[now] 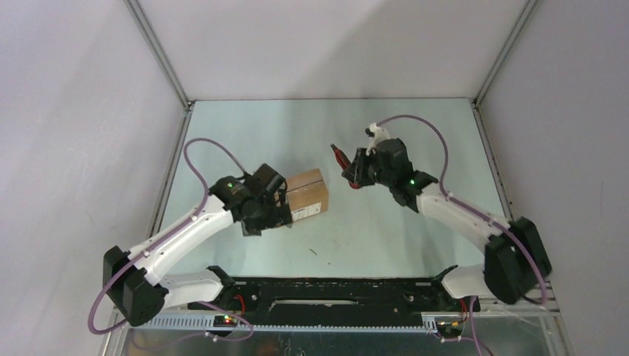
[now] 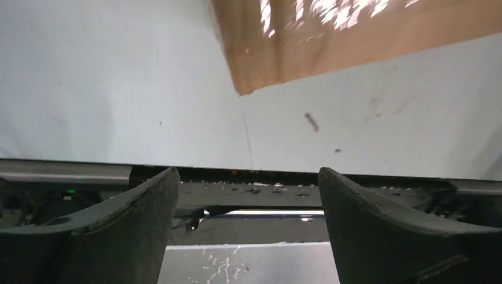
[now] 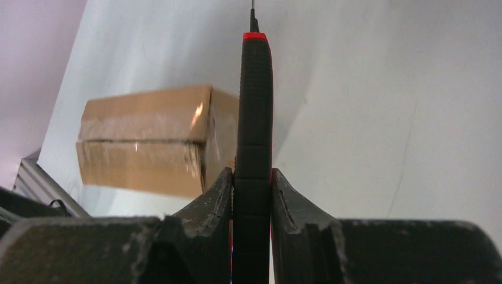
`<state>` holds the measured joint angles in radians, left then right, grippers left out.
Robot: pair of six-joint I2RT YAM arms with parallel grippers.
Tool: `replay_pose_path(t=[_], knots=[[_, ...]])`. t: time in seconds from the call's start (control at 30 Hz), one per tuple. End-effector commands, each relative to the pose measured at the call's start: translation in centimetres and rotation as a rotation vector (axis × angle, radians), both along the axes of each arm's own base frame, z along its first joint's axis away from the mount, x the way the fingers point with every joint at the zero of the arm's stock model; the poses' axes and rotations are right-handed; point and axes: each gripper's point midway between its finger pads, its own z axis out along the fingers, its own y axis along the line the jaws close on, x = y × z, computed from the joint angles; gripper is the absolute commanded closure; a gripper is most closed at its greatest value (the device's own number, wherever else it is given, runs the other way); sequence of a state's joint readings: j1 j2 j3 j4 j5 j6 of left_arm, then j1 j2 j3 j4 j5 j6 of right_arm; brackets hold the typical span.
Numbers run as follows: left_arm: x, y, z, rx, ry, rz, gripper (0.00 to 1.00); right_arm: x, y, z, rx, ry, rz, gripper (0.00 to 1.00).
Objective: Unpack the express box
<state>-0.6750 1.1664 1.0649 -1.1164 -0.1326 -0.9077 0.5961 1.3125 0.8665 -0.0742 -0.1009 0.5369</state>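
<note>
Left gripper [image 2: 247, 177] spread apart, empty, just beside the taped brown box [image 1: 306, 191] on the table [image 1: 386, 230]; right gripper [image 3: 253, 177] clamped on a black, red-tipped knife [image 3: 254, 106]; box label unreadable.

A slim knife [image 3: 254, 118] with a ribbed black, red-banded handle sits above a pale green tabletop [image 1: 386, 222] (scuffed, lightly flecked). Plain white panels [image 1: 311, 44] enclose it.

- The top view looks down from above and behind the black base rail [image 1: 334, 285] over the pale table [image 1: 400, 222], with the small brown cardboard box [image 1: 308, 197] mid-frame.
- The left wrist view, low and just beside the box, faces back toward the rail.
- The right wrist view looks along a red-and-black knife [image 3: 253, 118], close to the box's right.
- All three share the box.
</note>
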Motion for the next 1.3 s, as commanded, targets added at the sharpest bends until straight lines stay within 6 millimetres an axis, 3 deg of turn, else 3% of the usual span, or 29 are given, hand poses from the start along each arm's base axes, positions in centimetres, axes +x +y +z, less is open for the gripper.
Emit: replay_pose_path(t=[0.0, 0.2, 0.67, 1.0, 1.2, 1.27], knots=[[-1.6, -1.2, -3.3, -0.047, 0.065, 0.048, 0.11, 4.0, 3.5, 3.2, 0.026, -0.205, 0.214, 1.00], [1.4, 0.0, -6.2, -0.017, 0.075, 0.137, 0.10, 3.3, 5.3, -0.2, -0.002, -0.140, 0.350, 1.00], [6.6, 5.3, -5.1, 0.018, 0.040, 0.251, 0.10, -3.1, 5.1, -2.1, -0.009, -0.028, 0.347, 1.00], [6.7, 5.7, -4.0, -0.047, 0.045, 0.234, 0.09, -4.5, 4.6, -1.1, 0.079, 0.057, 0.261, 1.00], [5.7, 4.7, -1.0, -0.141, 0.015, 0.226, 0.10, -4.9, 4.7, -0.5, 0.105, 0.064, 0.249, 1.00], [5.2, 4.5, -0.1, -0.173, 0.004, 0.255, 0.10, -4.9, 4.3, -1.4, 0.074, 0.085, 0.224, 1.00]])
